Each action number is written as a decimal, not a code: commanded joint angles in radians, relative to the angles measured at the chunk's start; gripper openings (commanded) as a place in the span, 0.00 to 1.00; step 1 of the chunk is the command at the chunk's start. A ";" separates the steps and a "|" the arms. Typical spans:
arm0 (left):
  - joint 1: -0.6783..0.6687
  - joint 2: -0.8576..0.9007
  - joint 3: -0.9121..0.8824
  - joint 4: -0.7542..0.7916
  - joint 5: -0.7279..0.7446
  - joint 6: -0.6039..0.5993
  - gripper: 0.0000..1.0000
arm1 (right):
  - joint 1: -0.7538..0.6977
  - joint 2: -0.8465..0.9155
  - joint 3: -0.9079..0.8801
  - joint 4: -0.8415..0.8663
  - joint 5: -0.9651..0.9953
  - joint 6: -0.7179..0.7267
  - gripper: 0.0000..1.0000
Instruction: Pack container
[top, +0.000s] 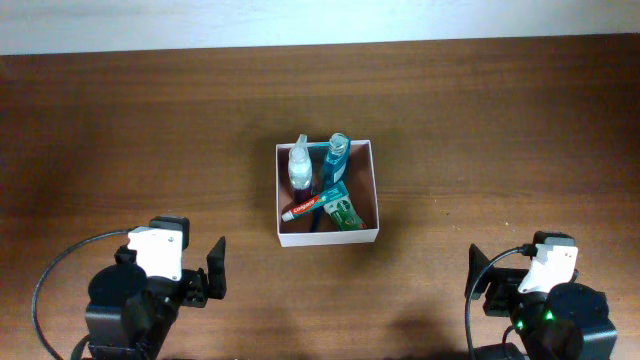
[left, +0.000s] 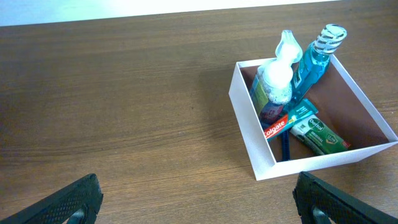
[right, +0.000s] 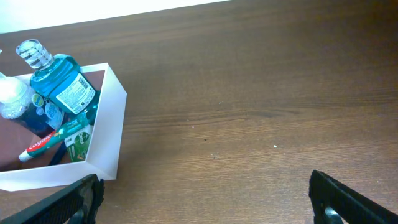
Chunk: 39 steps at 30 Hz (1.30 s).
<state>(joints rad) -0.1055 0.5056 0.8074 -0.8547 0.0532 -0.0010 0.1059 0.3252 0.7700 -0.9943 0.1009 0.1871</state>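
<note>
The container (top: 364, 187) is a square white box with a reddish-brown inside at the table's middle. It holds a blue mouthwash bottle (top: 336, 157), a clear bottle with a white cap (top: 300, 165), a red-and-white toothpaste tube (top: 304, 206), a green tube (top: 343, 213) and a dark blue item under them. It also shows in the left wrist view (left: 245, 121) and the right wrist view (right: 109, 134). My left gripper (left: 199, 202) is open and empty at the front left. My right gripper (right: 208, 199) is open and empty at the front right.
The wooden table (top: 500, 130) runs to a white wall at the back. Black cables loop beside each arm base at the front edge.
</note>
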 joint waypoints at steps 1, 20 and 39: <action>-0.003 -0.006 -0.010 0.002 0.014 -0.010 0.99 | 0.005 -0.005 -0.006 0.003 0.012 0.009 0.98; -0.003 -0.006 -0.009 0.002 0.014 -0.010 0.99 | -0.022 -0.322 -0.570 0.643 -0.159 -0.087 0.98; -0.003 -0.006 -0.010 0.002 0.014 -0.010 0.99 | -0.049 -0.322 -0.764 0.928 -0.225 -0.261 0.98</action>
<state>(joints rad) -0.1055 0.5056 0.8021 -0.8551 0.0536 -0.0010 0.0650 0.0120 0.0101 -0.0628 -0.1001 -0.0616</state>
